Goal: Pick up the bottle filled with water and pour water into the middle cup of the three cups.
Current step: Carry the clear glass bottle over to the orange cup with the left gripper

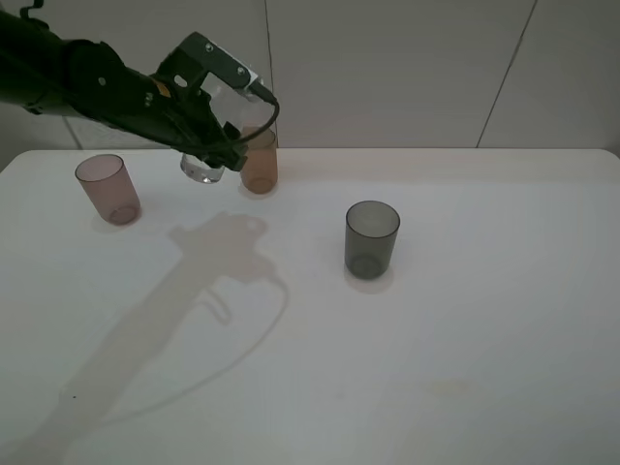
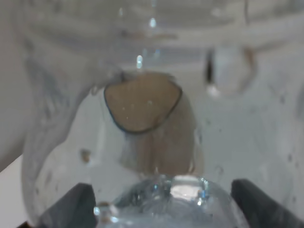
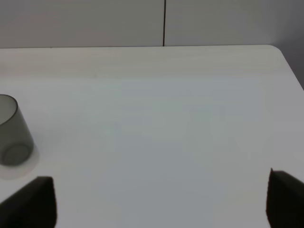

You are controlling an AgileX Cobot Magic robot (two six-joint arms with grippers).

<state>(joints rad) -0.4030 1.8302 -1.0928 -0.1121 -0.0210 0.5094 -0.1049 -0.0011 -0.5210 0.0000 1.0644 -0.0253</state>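
Bottle gripped in left end effector.

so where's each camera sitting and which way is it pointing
Exterior high: mounted high, looking down on the table; the left arm shows, left gripper holding the bottle beside the middle cup.
Left wrist: on that arm, looking through the bottle at the middle cup; its fingertips show.
Right wrist: on the other arm, facing across the table toward the grey cup; open right gripper shows.
Shared: exterior and left wrist, bottle and middle cup.
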